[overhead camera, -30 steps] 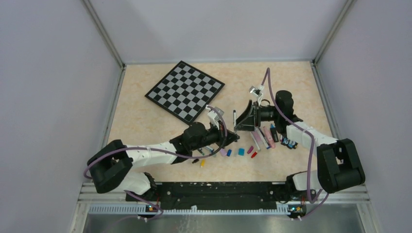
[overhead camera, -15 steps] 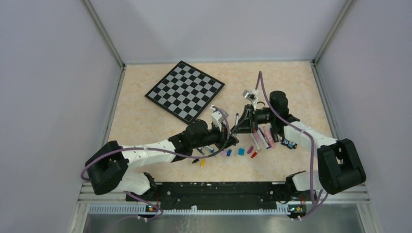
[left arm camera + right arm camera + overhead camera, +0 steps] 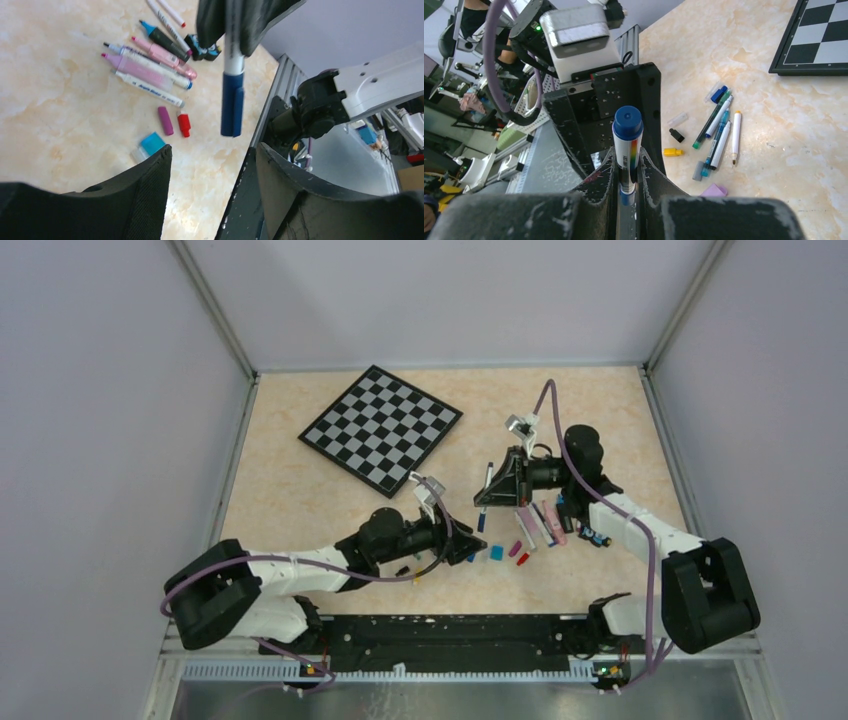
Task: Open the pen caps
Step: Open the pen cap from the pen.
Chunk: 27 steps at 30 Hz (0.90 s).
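Observation:
A white pen [image 3: 626, 165] with a dark blue cap [image 3: 627, 125] stands between the fingers of my right gripper [image 3: 626, 161], which is shut on the barrel. From above, the pen [image 3: 488, 475] hangs over the table with its blue cap [image 3: 482, 523] at the low end. My left gripper [image 3: 212, 165] is open and empty, just short of that cap [image 3: 232, 102] and not touching it. Loose caps lie on the table: pink [image 3: 165, 120], red [image 3: 184, 124], teal [image 3: 151, 144], yellow [image 3: 672, 152], black [image 3: 676, 135].
A row of uncapped pens and pink highlighters [image 3: 150, 67] lies beyond the loose caps, with a small black-and-blue figure [image 3: 202, 50] at its far end. More thin pens [image 3: 719, 132] lie on the left side. The checkered board [image 3: 381, 426] sits at the back left.
The right gripper shut on the pen. The left gripper opened, let go of the capped end and drew back toward the near left. The pen stayed with the right gripper.

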Each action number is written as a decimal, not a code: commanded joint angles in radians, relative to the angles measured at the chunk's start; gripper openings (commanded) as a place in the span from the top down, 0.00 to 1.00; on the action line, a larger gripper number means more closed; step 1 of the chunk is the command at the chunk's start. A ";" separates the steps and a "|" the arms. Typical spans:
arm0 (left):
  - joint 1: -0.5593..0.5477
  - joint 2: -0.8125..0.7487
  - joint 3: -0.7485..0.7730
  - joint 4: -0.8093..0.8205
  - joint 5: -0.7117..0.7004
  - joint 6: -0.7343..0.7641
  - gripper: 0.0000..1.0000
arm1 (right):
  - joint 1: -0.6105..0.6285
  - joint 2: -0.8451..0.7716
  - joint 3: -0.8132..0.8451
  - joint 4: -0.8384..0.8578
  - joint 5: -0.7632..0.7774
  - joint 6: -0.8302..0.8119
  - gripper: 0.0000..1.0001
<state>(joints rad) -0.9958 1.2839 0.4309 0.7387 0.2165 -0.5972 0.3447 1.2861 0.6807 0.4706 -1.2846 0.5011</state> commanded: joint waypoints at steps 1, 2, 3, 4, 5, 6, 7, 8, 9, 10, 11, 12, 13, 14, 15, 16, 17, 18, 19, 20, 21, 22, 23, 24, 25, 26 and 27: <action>-0.001 0.011 0.022 0.175 -0.013 -0.040 0.35 | 0.009 -0.013 -0.006 0.037 0.034 0.024 1.00; -0.001 0.018 0.026 0.186 -0.011 -0.042 0.35 | 0.009 -0.013 -0.006 0.036 0.034 0.022 1.00; -0.001 0.023 0.028 0.198 -0.010 -0.046 0.35 | 0.009 -0.013 -0.006 0.032 0.037 0.018 1.00; -0.001 0.029 0.030 0.213 -0.008 -0.050 0.36 | 0.008 -0.012 -0.006 0.029 0.037 0.016 1.00; -0.001 0.034 0.033 0.224 -0.007 -0.052 0.36 | 0.009 -0.010 -0.006 0.027 0.038 0.015 1.00; -0.001 0.038 0.036 0.232 -0.006 -0.054 0.37 | 0.008 -0.009 -0.007 0.026 0.039 0.015 1.00; -0.001 0.043 0.043 0.235 -0.006 -0.054 0.40 | 0.009 -0.008 -0.007 0.026 0.039 0.016 1.00; -0.001 0.048 0.049 0.235 -0.008 -0.056 0.43 | 0.010 -0.007 -0.007 0.026 0.038 0.016 1.00; -0.001 0.052 0.054 0.235 -0.010 -0.058 0.46 | 0.013 -0.006 -0.007 0.026 0.037 0.015 1.00; -0.001 0.056 0.060 0.235 -0.014 -0.060 0.48 | 0.014 -0.004 -0.009 0.025 0.037 0.012 1.00; -0.001 0.059 0.065 0.235 -0.016 -0.062 0.51 | 0.015 -0.003 -0.009 0.023 0.037 0.010 1.00; -0.001 0.061 0.068 0.234 -0.022 -0.063 0.53 | 0.017 -0.001 -0.007 0.021 0.037 0.009 1.00; -0.001 0.060 0.070 0.232 -0.028 -0.067 0.53 | 0.018 -0.001 -0.007 0.018 0.037 0.005 1.00; -0.001 0.062 0.072 0.231 -0.034 -0.069 0.54 | 0.020 0.000 -0.006 0.013 0.037 0.000 1.00; -0.001 0.062 0.072 0.231 -0.039 -0.070 0.55 | 0.020 0.002 -0.006 0.007 0.038 -0.004 1.00; -0.001 0.063 0.073 0.231 -0.042 -0.071 0.56 | 0.021 0.004 -0.005 0.004 0.039 -0.008 1.00; -0.001 0.062 0.074 0.231 -0.045 -0.072 0.58 | 0.021 0.005 -0.004 0.001 0.039 -0.012 1.00; -0.001 0.064 0.075 0.231 -0.045 -0.072 0.62 | 0.022 0.005 -0.004 -0.003 0.040 -0.015 1.00; -0.001 0.066 0.075 0.231 -0.042 -0.070 0.71 | 0.022 0.007 -0.003 -0.006 0.041 -0.017 1.00; -0.001 0.068 0.076 0.231 -0.036 -0.069 0.84 | 0.022 0.007 -0.003 -0.008 0.042 -0.018 1.00; -0.001 0.071 0.079 0.228 -0.026 -0.066 0.97 | 0.022 0.006 -0.001 -0.007 0.042 -0.019 1.00; -0.001 0.075 0.084 0.212 -0.018 -0.066 1.00 | 0.022 0.005 0.001 -0.009 0.043 -0.021 1.00; 0.000 0.077 0.088 0.192 -0.014 -0.074 1.00 | 0.022 0.000 0.006 -0.014 0.047 -0.030 1.00; 0.000 0.078 0.086 0.177 -0.006 -0.085 1.00 | 0.023 -0.006 0.019 -0.029 0.051 -0.047 1.00; -0.001 0.080 0.079 0.164 0.013 -0.095 1.00 | 0.016 -0.017 0.051 -0.083 0.069 -0.096 1.00; -0.001 0.080 0.071 0.154 0.034 -0.108 1.00 | 0.004 -0.023 0.098 -0.176 0.100 -0.148 1.00; 0.000 0.057 0.058 0.138 0.058 -0.118 1.00 | -0.014 -0.021 0.149 -0.239 0.120 -0.180 1.00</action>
<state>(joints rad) -0.9916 1.3518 0.4751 0.8913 0.1829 -0.6735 0.3550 1.2892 0.6910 0.3931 -1.2442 0.4644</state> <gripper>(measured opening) 0.046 0.071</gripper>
